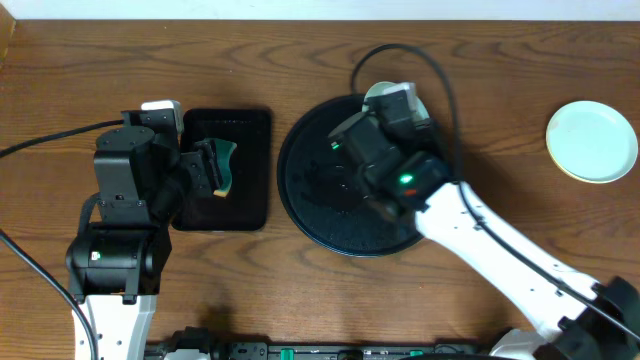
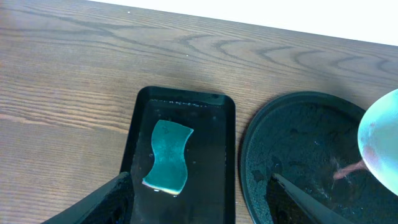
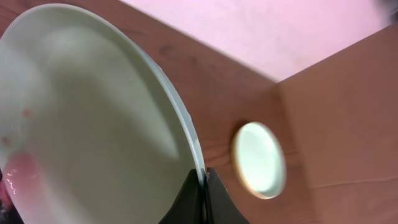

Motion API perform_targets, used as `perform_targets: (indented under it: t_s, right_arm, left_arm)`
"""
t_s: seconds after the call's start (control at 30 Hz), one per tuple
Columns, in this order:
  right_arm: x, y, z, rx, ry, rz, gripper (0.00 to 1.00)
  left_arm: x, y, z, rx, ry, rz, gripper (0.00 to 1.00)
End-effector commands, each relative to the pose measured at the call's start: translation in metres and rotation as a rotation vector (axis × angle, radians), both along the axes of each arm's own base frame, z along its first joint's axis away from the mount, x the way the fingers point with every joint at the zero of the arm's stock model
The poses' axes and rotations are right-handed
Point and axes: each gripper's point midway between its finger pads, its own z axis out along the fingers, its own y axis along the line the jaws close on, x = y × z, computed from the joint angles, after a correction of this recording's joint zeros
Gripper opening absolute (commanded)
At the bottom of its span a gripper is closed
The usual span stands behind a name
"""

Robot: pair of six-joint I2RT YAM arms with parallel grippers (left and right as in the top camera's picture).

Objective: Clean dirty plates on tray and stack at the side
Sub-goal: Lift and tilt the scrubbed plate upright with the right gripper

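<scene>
1. The large round glossy black tray [image 1: 320, 205] is sitting near the middle of the brown wooden table [image 1: 480, 60].
2. The right gripper [image 3: 202, 191] is reaching over the far edge of that round tray. Its jaws are pinching shut on the rim of a pale mint-white round shallow plate [image 3: 87, 118].
3. The mint-white plate is hanging in that grip over the far right part of the round tray, not lying flat on it. A pink-red sauce smear [image 3: 22, 168] is showing low on its inner face.
4. The left gripper [image 2: 200, 178] is hovering to the left of the round tray. Its jaws are standing wide apart, with nothing between them.
5. Under those parted jaws, a small rectangular black tray [image 2: 217, 155] is lying just beside the round tray's left edge. A teal wavy-sided sponge [image 2: 168, 155] is resting inside it, apart from both fingers.
6. Well to the right of the round tray, a stack of two round plates [image 1: 592, 140] is sitting on the bare wood. A mint-white one is lying on top and a pale yellow rim is showing beneath it.
</scene>
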Motion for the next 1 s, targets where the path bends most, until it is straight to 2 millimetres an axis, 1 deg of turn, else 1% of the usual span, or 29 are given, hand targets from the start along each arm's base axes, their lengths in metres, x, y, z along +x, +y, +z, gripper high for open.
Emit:
perform_targets:
  t_s: [0.0, 0.13, 0.23, 0.3, 0.4, 0.53, 0.7, 0.8, 0.9, 0.97]
  right_arm:
    - [-0.006, 0.001, 0.02, -0.198, -0.125, -0.056, 0.01]
    - [-0.01, 0.019, 0.011, -0.284, -0.141, -0.032, 0.01]
    - [-0.012, 0.029, 0.005, -0.342, -0.151, -0.02, 0.01]
    - [-0.013, 0.032, 0.007, -0.389, -0.178, -0.03, 0.01]
    - [-0.014, 0.028, 0.017, -0.447, -0.228, -0.064, 0.01]
    - [-0.013, 0.026, 0.018, -0.448, -0.228, -0.07, 0.01]
    - [-0.016, 0.035, 0.01, -0.44, -0.188, -0.025, 0.01]
    - [-0.013, 0.031, 0.009, -0.426, -0.183, -0.036, 0.01]
    - [-0.011, 0.037, -0.008, -0.366, -0.109, 0.008, 0.01]
    - [-0.014, 0.043, -0.013, -0.362, -0.086, 0.037, 0.01]
  left_arm:
    - [-0.001, -0.002, -0.002, -0.011, 0.007, -0.008, 0.69]
    - [-0.001, -0.002, -0.002, -0.011, 0.007, -0.007, 0.69]
    - [-0.001, -0.002, -0.003, -0.009, 0.01, -0.005, 0.69]
    - [-0.001, -0.002, -0.003, -0.009, 0.011, -0.005, 0.69]
    - [-0.001, 0.0, -0.003, -0.001, 0.011, 0.005, 0.69]
    - [-0.001, 0.005, -0.003, 0.014, 0.013, 0.025, 0.69]
    - [-0.001, 0.005, -0.003, 0.014, 0.013, 0.025, 0.69]
    - [-0.001, 0.005, -0.004, 0.014, 0.014, 0.025, 0.69]
    - [-0.002, 0.005, -0.004, 0.014, 0.015, 0.024, 0.69]
    - [-0.002, 0.005, -0.004, 0.014, 0.017, 0.024, 0.69]
